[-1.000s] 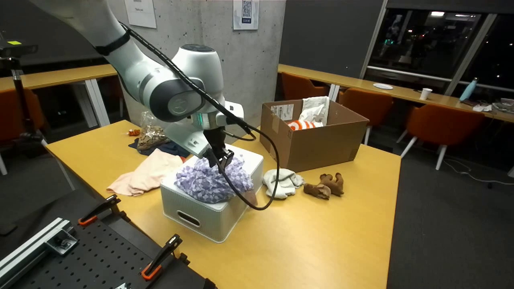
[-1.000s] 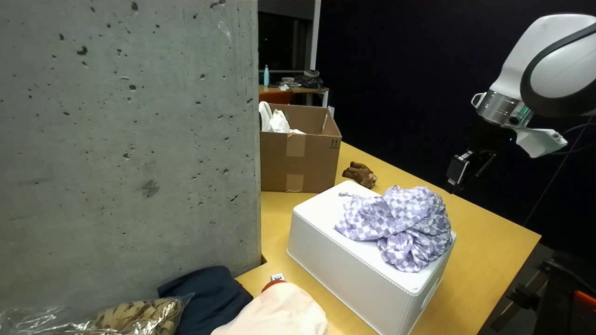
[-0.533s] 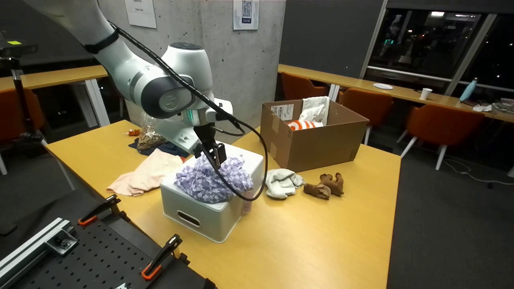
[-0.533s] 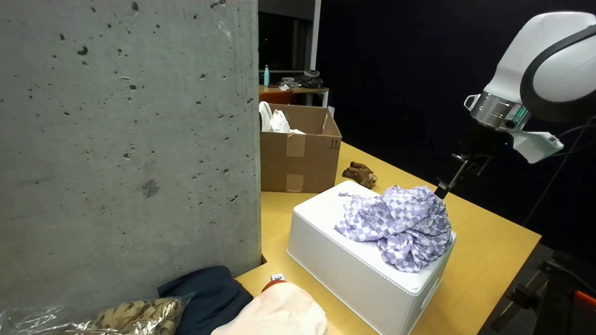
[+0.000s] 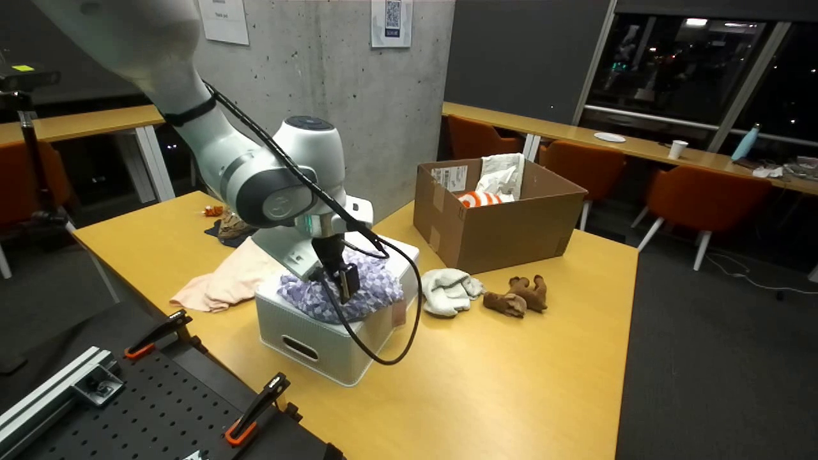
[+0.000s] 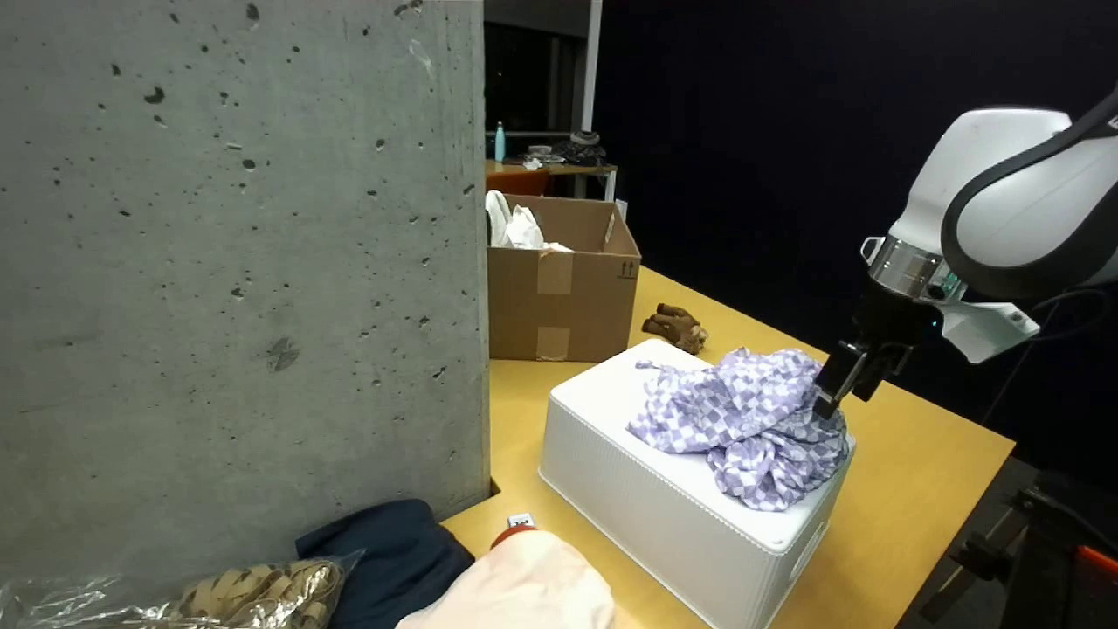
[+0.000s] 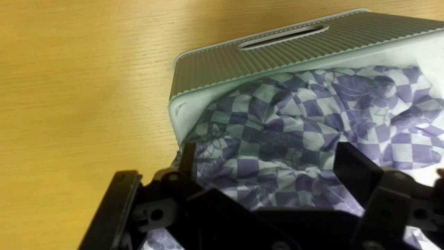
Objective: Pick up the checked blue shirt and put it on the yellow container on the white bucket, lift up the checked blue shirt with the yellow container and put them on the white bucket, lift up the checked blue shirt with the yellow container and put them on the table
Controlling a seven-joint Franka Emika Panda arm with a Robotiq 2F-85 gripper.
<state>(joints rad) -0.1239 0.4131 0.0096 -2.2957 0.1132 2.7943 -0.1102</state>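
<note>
Checked shirt [image 5: 377, 284] lies heaped on the flat top of the white bucket [image 5: 275, 319]; in an exterior view the gripper [image 5: 346, 291] points down over it, cloth showing on both sides of the jaws. Half a second ago the jaws stood higher, by the shirt's rear edge; they have come down since, and the heap looks unaltered. Their spread cannot be told from here, and with the arm [image 5: 236, 153] covering part of the cloth, neither can the long axis. Right of the jaws, on the table [image 5: 511, 396], lie a grey cloth [image 5: 457, 287] and, farther off, a brown plush toy [image 5: 530, 295]; left of them, a pink cloth [image 5: 223, 278].

In an exterior view, with the cardboard box [image 6: 594, 306] well beyond the jaws, the fingers [image 6: 838, 374] have likewise dropped and now overlap the shirt's side nearest them. Its bulk sits by the jaws; a narrow, twisted end points away from them, and the long axis seems to run loosely that way.

In the wrist view the jaws stand wide apart, checked cloth showing between them and spreading ahead toward the bucket's edge. Whether the fingers touch it cannot be told. Part of the shirt is hidden under the gripper, so its long axis is unclear here.
</note>
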